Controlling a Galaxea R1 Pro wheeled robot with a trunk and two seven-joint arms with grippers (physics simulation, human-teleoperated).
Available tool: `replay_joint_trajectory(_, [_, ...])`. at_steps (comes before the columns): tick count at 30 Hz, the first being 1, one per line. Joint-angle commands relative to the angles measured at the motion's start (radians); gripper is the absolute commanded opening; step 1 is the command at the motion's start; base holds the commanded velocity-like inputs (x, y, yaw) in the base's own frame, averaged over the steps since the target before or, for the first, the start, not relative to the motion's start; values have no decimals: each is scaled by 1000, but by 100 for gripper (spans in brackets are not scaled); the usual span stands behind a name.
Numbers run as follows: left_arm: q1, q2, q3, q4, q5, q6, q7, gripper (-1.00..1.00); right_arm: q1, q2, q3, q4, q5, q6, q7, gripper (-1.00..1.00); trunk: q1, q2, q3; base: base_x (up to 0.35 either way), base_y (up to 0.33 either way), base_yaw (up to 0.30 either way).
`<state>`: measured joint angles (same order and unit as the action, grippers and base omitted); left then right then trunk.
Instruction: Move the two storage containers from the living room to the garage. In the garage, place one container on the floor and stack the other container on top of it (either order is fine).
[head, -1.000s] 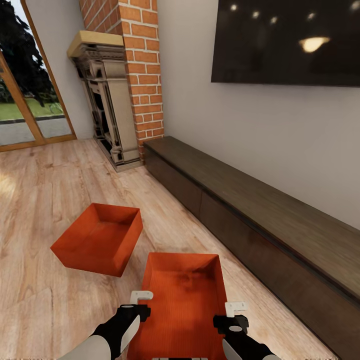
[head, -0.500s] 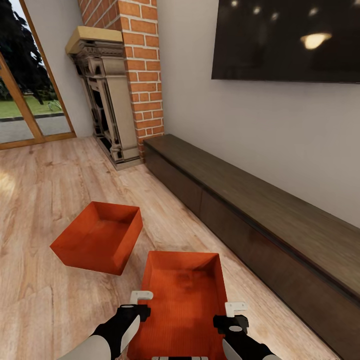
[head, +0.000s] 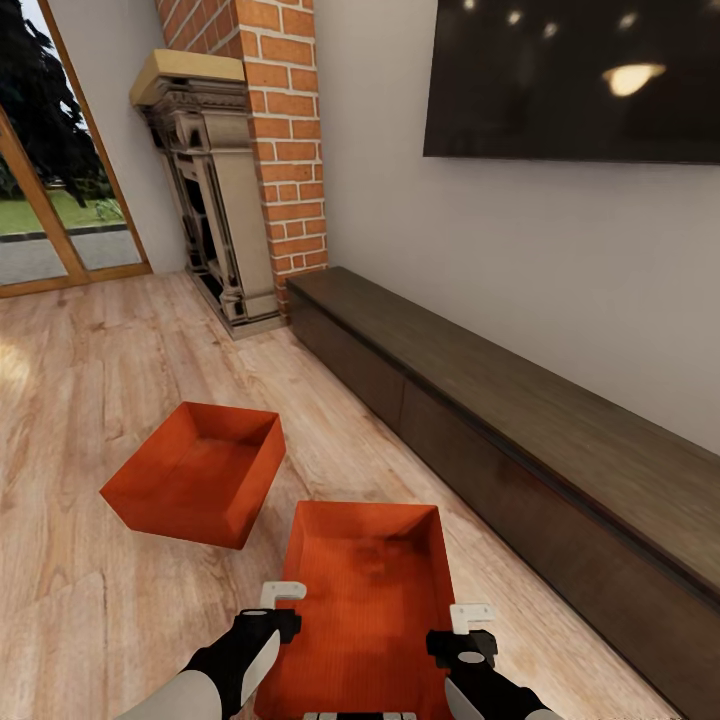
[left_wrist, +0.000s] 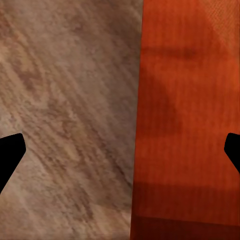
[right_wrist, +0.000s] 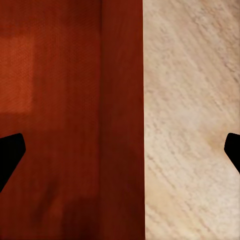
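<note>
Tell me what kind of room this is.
Most likely a living room: a brick chimney with a fireplace, a wall-mounted black TV above a long low dark cabinet, and light wood plank flooring.

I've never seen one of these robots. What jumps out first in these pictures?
Two orange-red bins on the pale wood floor: the near bin lies between the left gripper and right gripper, whose open fingers straddle its side walls. The far bin sits tilted to its left, and a brick chimney rises behind.
</note>
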<state>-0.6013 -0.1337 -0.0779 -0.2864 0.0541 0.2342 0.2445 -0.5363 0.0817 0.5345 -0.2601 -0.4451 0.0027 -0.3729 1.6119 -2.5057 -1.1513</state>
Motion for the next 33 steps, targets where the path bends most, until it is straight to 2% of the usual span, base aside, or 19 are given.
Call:
replay_joint_trajectory(1, [0, 0, -8, -2, 6, 6, 6, 100, -1, 0, 9, -1, -9, 0, -6, 100, 0, 0, -1, 0, 0, 0])
replay_joint_trajectory(28, [0, -1, -8, 6, 7, 5, 7, 100, -1, -2, 9, 0, -7, 1, -6, 100, 0, 0, -1, 0, 0, 0])
replay_joint_trajectory(29, [0, -1, -8, 7, 7, 5, 7, -100, -1, -2, 9, 0, -7, 1, -6, -100, 0, 0, -1, 0, 0, 0])
replay_joint_trajectory(33, [0, -2, -8, 9, 7, 6, 7, -100, -1, -1, 8, 1, -8, 0, -6, -100, 0, 0, -1, 0, 0, 0])
